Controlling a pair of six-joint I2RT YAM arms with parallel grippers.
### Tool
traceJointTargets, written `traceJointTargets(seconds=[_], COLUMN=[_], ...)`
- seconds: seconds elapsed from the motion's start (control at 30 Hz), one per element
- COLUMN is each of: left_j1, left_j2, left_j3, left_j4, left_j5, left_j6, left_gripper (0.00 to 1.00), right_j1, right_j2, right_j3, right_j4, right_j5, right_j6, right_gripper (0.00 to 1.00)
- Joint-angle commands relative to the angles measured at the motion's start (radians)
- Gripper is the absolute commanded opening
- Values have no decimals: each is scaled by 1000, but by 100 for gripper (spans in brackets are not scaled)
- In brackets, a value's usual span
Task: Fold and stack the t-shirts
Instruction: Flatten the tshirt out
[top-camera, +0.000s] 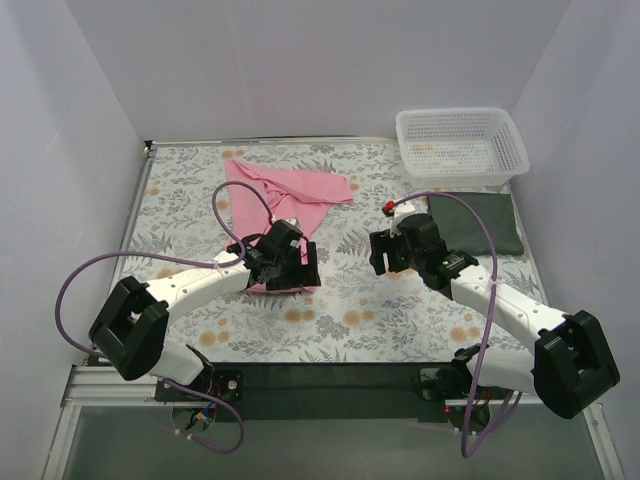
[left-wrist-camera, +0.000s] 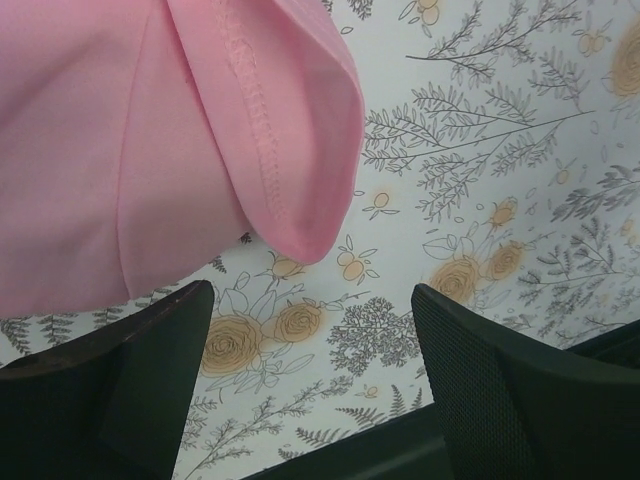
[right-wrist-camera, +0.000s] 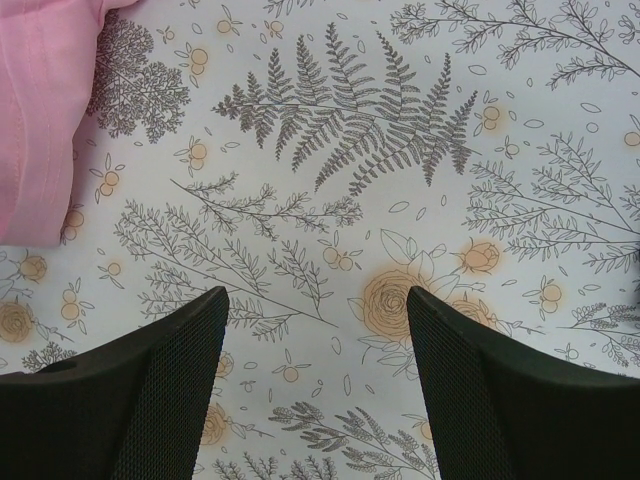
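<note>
The light pink t-shirt (top-camera: 290, 192) lies crumpled on the floral table cloth at centre left, and my left arm hides its near part. In the left wrist view its hemmed edge (left-wrist-camera: 200, 130) fills the upper left. My left gripper (top-camera: 291, 262) is open and empty over the shirt's near edge; its fingertips (left-wrist-camera: 190, 310) frame bare cloth. The dark green t-shirt (top-camera: 480, 222) lies as a flat folded rectangle at the right. My right gripper (top-camera: 392, 252) is open and empty just left of it, over bare cloth. A strip of pink shirt (right-wrist-camera: 40, 110) shows in the right wrist view.
A white plastic mesh basket (top-camera: 460, 145) stands at the back right corner, just behind the green shirt. The floral table cloth (top-camera: 340, 310) covers the whole table. White walls close in the left, back and right sides.
</note>
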Motion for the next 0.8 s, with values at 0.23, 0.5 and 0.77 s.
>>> traceJointTargets(seconds=[0.23,0.5,0.77], left_j1=[-51,-62,-65], left_j2=[133,166,166], left_j3=[48,64,62], left_j4=[64,93,110], left_j5=[-32,-60,-72], left_j6=[-31,-32,-29], left_gripper=[63,49,37], right_j1=[-6,-7,-7], right_j2=[-7,6,12], right_j3=[-6,-5,-11], right_j4=[16,21,27], right_j5=[17,13,11], right_j6=[8,8,13], right_gripper=[66,66,66])
